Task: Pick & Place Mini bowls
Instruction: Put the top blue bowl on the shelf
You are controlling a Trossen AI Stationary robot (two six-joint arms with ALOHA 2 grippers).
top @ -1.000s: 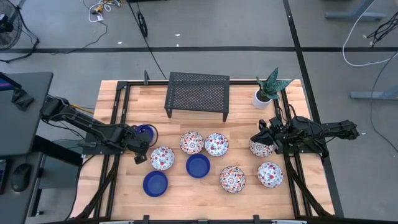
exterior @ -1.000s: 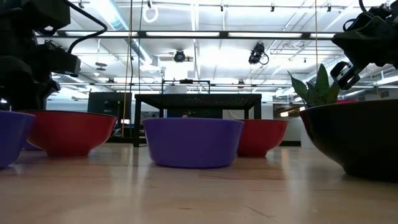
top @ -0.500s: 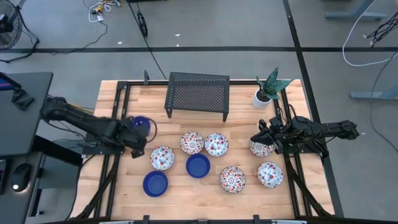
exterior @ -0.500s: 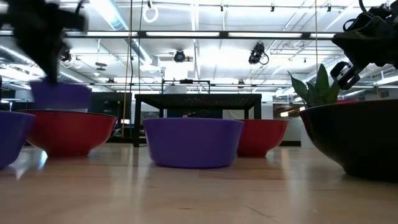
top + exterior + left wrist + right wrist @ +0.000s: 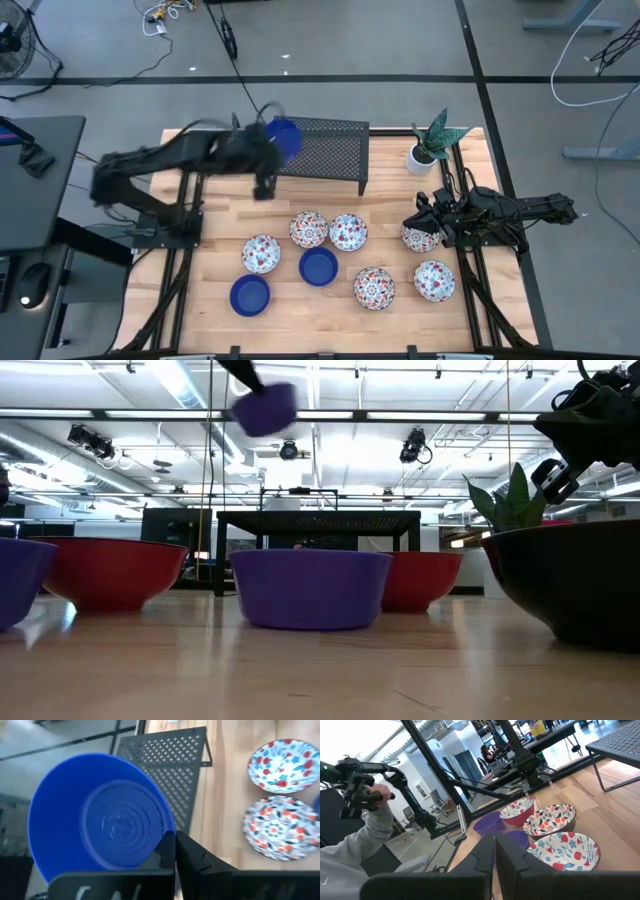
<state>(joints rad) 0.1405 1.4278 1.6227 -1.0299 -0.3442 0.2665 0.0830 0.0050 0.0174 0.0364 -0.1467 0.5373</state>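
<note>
Front row: two floral mini bowls (image 5: pixel 374 288) and a blue bowl on the table (image 5: pixel 250 295).
Middle row: more floral bowls and a second blue one (image 5: pixel 319 266).
Right gripper (image 5: pixel 424 228): fingers together, empty, over a floral bowl at the table's right edge.
Left gripper (image 5: pixel 268 150): clamped on a raised blue mini bowl (image 5: pixel 283 136), above the black mesh rack's (image 5: pixel 318 152) left end.

Bare wood behind the floral bowls (image 5: pixel 309 229) — black mesh rack (image 5: pixel 317 152) beyond it.
</note>
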